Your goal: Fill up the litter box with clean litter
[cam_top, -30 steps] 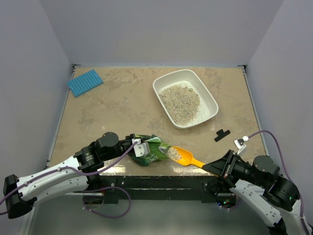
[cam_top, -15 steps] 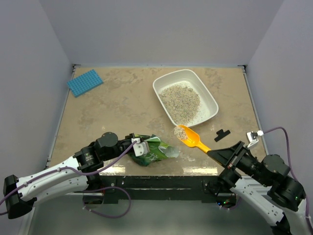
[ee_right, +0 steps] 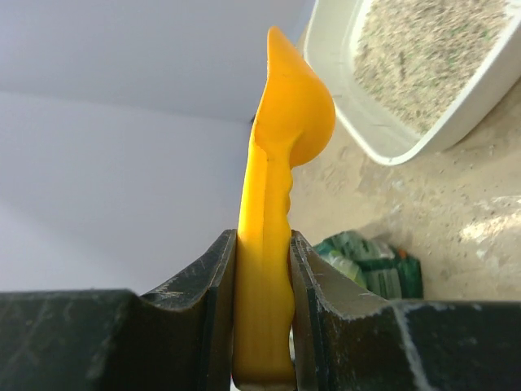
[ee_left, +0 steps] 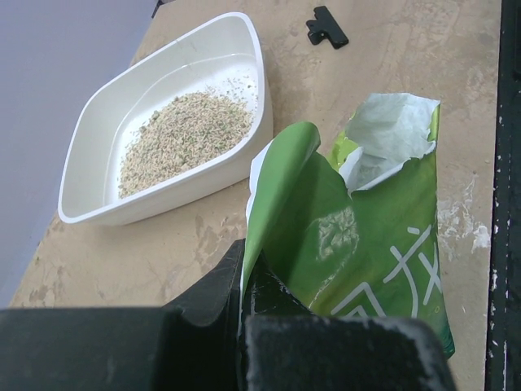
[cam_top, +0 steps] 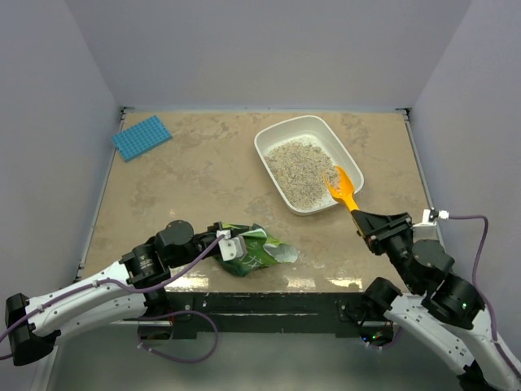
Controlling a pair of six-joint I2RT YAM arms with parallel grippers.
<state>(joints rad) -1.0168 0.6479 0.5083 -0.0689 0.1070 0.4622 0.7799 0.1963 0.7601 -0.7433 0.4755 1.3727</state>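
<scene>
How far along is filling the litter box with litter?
Partly done: a heap of clean litter lies in the litter box, bare white around it. In hand: the right gripper holds the orange scoop over the box's right rim; the left gripper is shut on the green pouch. Left: probably more scoops from the pouch.

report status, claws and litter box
Left claw shut on bag. Right claw shut on scoop, over box edge. Litter heaped in box. Nothing in the way.
</scene>
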